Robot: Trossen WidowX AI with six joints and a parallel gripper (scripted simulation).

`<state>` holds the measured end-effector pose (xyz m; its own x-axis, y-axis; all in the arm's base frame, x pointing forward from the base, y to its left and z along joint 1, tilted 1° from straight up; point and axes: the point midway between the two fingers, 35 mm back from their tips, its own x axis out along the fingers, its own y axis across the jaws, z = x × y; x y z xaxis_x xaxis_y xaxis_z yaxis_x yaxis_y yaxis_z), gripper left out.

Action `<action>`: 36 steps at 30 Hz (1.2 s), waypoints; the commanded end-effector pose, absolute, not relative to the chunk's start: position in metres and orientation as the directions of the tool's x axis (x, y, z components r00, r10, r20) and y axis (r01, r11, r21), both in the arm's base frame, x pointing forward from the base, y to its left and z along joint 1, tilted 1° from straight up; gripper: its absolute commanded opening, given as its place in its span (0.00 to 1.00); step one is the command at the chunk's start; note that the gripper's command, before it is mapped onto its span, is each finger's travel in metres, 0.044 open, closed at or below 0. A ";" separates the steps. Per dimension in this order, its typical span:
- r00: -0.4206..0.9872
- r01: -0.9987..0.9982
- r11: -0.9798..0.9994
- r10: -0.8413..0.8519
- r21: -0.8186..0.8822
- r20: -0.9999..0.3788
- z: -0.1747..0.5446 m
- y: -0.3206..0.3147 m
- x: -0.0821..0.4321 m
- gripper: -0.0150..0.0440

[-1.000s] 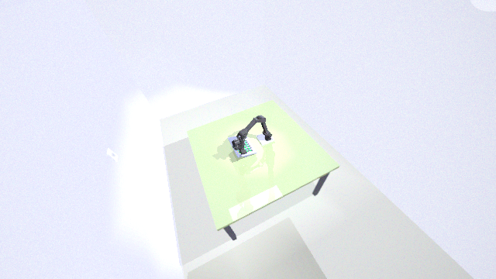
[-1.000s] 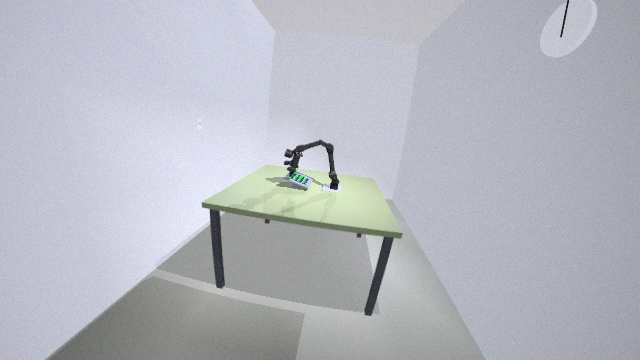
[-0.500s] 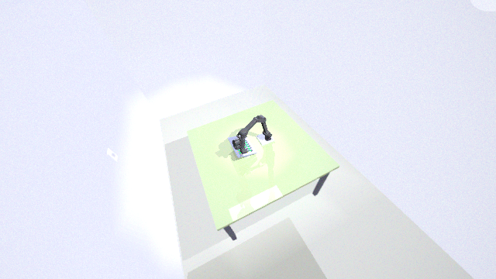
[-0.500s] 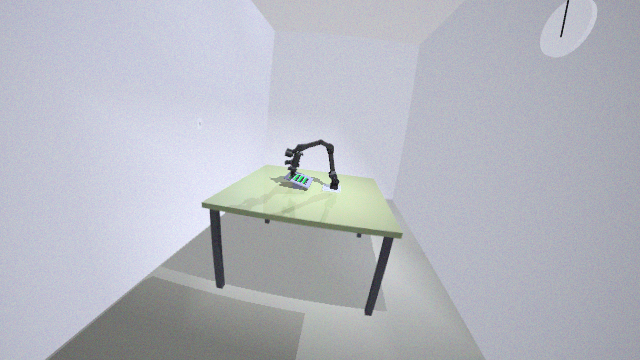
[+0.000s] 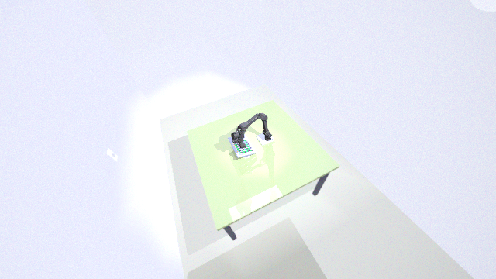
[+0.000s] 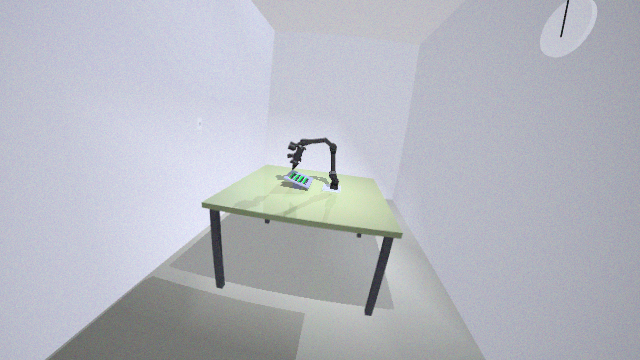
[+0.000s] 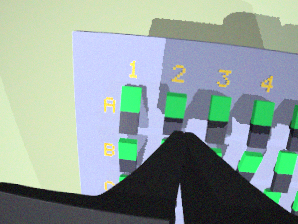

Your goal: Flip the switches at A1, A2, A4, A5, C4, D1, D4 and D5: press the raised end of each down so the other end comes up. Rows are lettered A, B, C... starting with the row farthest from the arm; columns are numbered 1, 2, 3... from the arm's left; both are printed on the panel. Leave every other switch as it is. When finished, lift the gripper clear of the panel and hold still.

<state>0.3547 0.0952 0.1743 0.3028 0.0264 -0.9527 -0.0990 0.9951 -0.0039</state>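
The switch panel is pale blue and tilted, with yellow labels and green-and-black rocker switches. My gripper is shut and empty. Its tips are over the panel, at the lower right of the black end of switch A2; contact cannot be told. Switch A1 is to the left, and A3 and A4 to the right. A5 is cut off at the right edge. B1 shows. The fingers hide B2, part of B3 and most lower rows, including C4 and row D.
The green table carries the panel and the arm's white base plate. The panel's far edge and left edge show in the wrist view. The arm arches from its base over the panel, and shadows fall across the panel.
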 end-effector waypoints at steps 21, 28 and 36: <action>0.268 -0.113 0.994 0.029 -0.001 -0.963 0.124 0.097 0.366 0.25; 0.268 -0.113 0.994 0.029 -0.001 -0.963 0.123 0.097 0.366 0.25; 0.268 -0.113 0.994 0.029 -0.001 -0.963 0.123 0.097 0.366 0.25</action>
<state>0.3665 0.0966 0.1241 0.2696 0.0234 -0.9627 -0.1069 0.9942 -0.0058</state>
